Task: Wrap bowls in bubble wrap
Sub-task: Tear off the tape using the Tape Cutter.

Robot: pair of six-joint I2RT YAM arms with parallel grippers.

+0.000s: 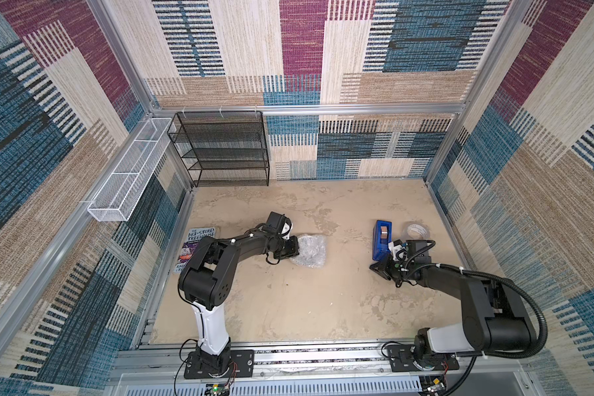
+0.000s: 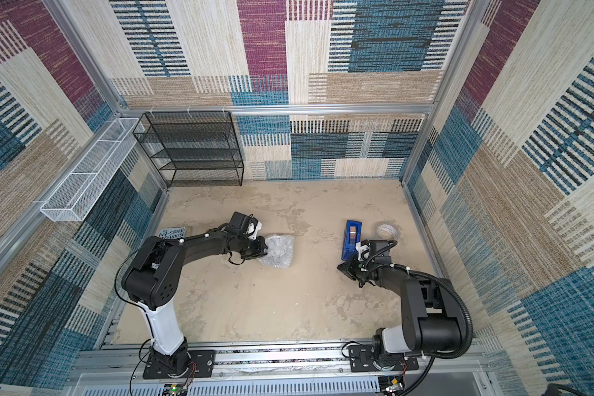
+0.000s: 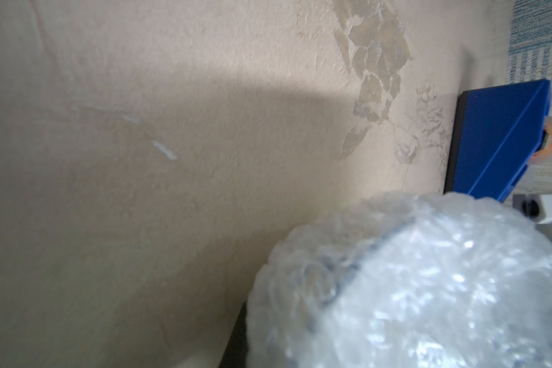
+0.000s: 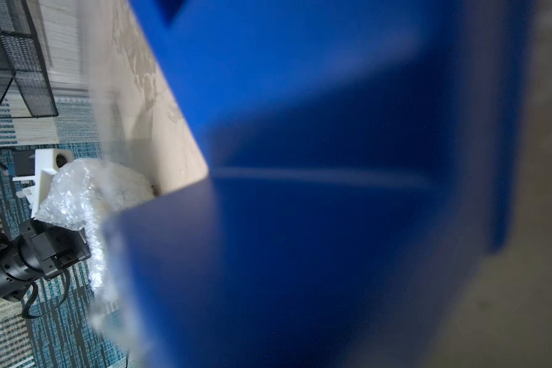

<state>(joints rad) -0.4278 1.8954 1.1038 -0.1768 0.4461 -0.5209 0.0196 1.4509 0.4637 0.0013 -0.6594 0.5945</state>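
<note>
The bubble wrap (image 1: 307,253) (image 2: 277,253) is bunched into a rounded bundle mid-table. The bowl is almost hidden inside it; only a dim bluish curved edge (image 3: 344,266) shows through the wrap (image 3: 411,286). My left gripper (image 1: 290,254) (image 2: 259,252) is at the bundle's left edge, shut on the wrap (image 4: 74,194); its jaws are covered. My right gripper (image 1: 378,267) (image 2: 345,267) is shut right at the near end of the blue tape dispenser (image 1: 382,240) (image 4: 300,191), which blocks its jaws in the wrist view. A blurred translucent strip (image 4: 101,178) hangs beside the dispenser.
A white tape roll (image 1: 417,231) (image 2: 387,230) lies just right of the dispenser (image 2: 352,238) (image 3: 497,137). A book (image 1: 194,247) lies under the left arm by the left wall. A black mesh shelf (image 1: 220,147) stands at the back left. A white wire basket (image 1: 131,171) hangs on the left wall.
</note>
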